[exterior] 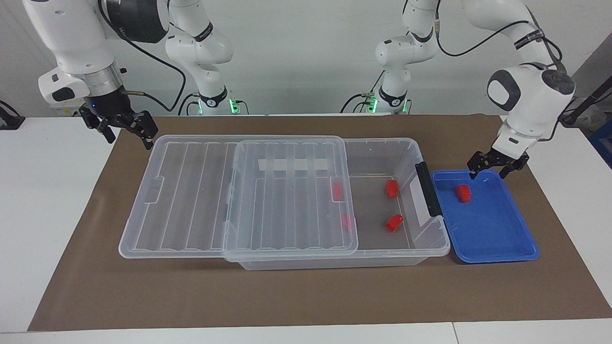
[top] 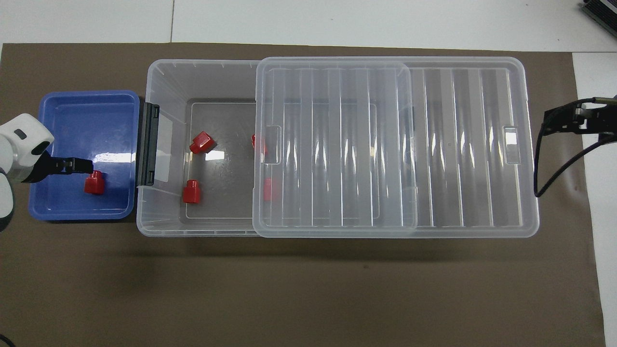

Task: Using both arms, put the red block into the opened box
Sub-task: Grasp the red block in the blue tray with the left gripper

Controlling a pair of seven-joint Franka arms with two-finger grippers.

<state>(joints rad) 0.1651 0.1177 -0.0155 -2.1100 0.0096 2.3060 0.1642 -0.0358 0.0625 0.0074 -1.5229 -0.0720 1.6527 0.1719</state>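
White table (exterior: 48, 200) under brown mat (exterior: 296, 296), seemingly plain pale wall (exterior: 296, 48).

Shallow blue tray (exterior: 497, 241) on brown mat (exterior: 296, 296), white table (exterior: 43, 200) beneath.

Box (exterior: 432, 239) lengthwise at mid-table, lid (exterior: 239, 200) slid toward right arm's end, leaving left arm's end uncovered. Four blocks (exterior: 394, 222) inside, two under lid's edge. Tray (exterior: 497, 239) just beside box at left arm's end, one block (exterior: 463, 192) in it.
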